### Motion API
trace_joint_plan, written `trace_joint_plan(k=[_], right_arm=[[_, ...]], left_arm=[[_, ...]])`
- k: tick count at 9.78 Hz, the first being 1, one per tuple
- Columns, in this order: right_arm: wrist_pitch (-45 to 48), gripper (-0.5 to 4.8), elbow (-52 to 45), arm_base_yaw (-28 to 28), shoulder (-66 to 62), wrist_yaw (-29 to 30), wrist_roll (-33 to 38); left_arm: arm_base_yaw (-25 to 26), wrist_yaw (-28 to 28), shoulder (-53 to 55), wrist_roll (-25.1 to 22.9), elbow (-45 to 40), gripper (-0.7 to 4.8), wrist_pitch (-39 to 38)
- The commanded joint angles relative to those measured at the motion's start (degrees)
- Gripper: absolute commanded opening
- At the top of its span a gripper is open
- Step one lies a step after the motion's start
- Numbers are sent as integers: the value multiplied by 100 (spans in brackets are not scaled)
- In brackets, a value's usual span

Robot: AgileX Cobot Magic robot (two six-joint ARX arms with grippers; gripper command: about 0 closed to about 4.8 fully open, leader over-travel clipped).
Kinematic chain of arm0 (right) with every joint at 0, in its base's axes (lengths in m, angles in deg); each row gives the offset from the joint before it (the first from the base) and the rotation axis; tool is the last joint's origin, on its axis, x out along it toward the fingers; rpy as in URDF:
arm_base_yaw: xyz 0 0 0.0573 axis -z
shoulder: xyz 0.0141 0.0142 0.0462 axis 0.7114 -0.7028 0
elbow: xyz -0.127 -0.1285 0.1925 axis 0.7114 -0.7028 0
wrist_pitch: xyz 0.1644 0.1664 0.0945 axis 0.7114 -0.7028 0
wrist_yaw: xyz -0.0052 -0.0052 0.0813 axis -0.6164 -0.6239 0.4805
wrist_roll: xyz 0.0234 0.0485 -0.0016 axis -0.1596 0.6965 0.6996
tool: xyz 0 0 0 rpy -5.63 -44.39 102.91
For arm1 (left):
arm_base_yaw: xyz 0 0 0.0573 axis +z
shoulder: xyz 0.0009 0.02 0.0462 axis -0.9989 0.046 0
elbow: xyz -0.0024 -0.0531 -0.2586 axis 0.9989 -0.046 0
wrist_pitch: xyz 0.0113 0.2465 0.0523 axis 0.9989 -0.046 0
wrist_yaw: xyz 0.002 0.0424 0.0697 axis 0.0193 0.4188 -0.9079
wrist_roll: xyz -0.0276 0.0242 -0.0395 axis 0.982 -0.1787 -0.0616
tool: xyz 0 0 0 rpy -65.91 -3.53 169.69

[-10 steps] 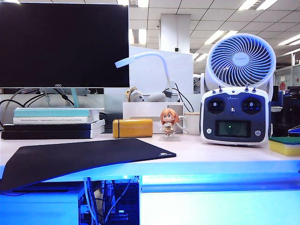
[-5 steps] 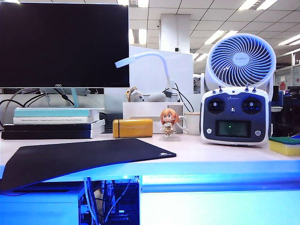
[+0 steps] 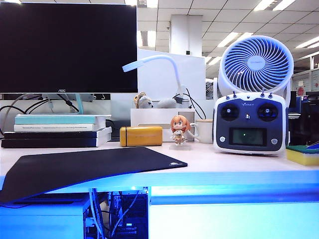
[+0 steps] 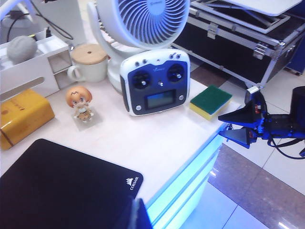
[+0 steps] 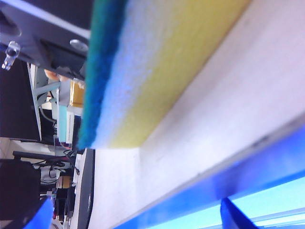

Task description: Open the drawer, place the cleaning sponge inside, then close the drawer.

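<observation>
— Claw on the right (image 4: 237, 128): where is it, and how do its fingers stand?
— Right claw hangs off the surface's right end, just beside the cleaning sponge (image 4: 210, 100), fingers wide apart, gripping nothing.
— And the sponge?
— It lies flat at the right corner of the surface (image 4: 157, 138), green side up, right of the remote controller (image 4: 155, 87).
— The drawer (image 3: 234, 219)?
— Shut, its white front under the surface edge, tinted blue.
— The left claw (image 4: 136, 215)?
— Only a dark tip shows, at the near edge by the black mouse mat (image 4: 57, 186); its fingers are shut on nothing.
</observation>
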Motion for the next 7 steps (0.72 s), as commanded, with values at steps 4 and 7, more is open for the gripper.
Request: trace_joint_plan(k=[4, 7], right_arm=[[-376, 479, 7, 4, 15, 199, -542], [-505, 479, 107, 4, -28, 153, -811]], left_arm=[[0, 238, -28, -2, 33, -5, 111], [-2, 238, -37, -2, 33, -5, 109]])
